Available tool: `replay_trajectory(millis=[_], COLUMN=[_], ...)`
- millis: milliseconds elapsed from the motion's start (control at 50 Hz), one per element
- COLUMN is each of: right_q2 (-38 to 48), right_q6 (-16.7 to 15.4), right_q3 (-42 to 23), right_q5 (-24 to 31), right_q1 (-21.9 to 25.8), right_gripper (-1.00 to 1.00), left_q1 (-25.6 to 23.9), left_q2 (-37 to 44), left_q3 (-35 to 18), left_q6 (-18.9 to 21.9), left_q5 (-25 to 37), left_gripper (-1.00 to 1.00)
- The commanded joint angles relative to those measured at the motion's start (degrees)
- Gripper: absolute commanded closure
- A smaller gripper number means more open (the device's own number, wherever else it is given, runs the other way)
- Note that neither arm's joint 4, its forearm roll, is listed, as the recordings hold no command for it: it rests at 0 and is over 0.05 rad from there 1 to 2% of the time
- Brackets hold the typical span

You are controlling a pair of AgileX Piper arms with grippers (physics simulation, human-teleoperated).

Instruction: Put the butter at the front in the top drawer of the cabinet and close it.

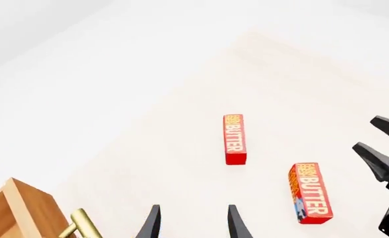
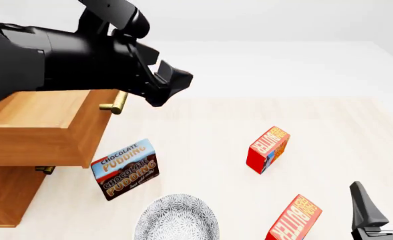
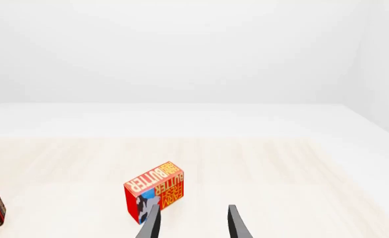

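Two red butter cartons lie on the table. The front butter (image 2: 294,220) (image 1: 310,192) is near the table's front edge, just left of my open right gripper (image 2: 383,200) (image 3: 193,224). Its twin (image 2: 268,149) (image 1: 235,139) (image 3: 153,191) lies farther back. The top drawer (image 2: 42,135) (image 1: 12,213) of the cabinet (image 2: 9,195) stands pulled out at the left. My left gripper (image 2: 172,85) (image 1: 193,224) hovers open just right of the drawer's brass handle (image 2: 114,105) (image 1: 82,224), holding nothing. My left arm hides most of the drawer's inside.
A chocolate pudding box (image 2: 124,169) stands tilted in front of the drawer. A patterned round plate (image 2: 176,220) lies at the front edge beside it. The lower drawer's handle (image 2: 44,170) shows under the open drawer.
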Motion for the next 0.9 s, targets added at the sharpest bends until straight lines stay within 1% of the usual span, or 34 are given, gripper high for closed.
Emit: replay_trajectory(millis=[20, 420, 480, 520, 560, 900], right_q2=[-0.2, -0.2, -0.2, -0.2, -0.2, 0.2], right_q6=[0.1, 0.0, 0.0, 0.0, 0.0, 0.1], right_q3=[0.1, 0.1, 0.1, 0.1, 0.1, 0.1], right_q5=[0.1, 0.1, 0.1, 0.1, 0.1, -0.3], right_q1=[0.0, 0.0, 0.0, 0.0, 0.0, 0.0], right_gripper=[-1.0, -1.0, -1.0, -1.0, -1.0, -1.0], left_q1=[-2.2, -4.1, -3.7, -4.2, -3.5, -5.4], left_q2=[3.3, 11.0, 11.9, 12.3, 13.3, 17.9], left_q3=[-0.1, 0.7, 0.9, 0.9, 0.8, 0.3], left_q6=[-1.8, -4.8, -4.1, -4.5, -3.4, -5.1], left_q5=[-3.8, -11.7, -12.6, -13.3, -13.4, -17.3], left_gripper=[-1.0, -1.0, -1.0, -1.0, -1.0, -1.0])
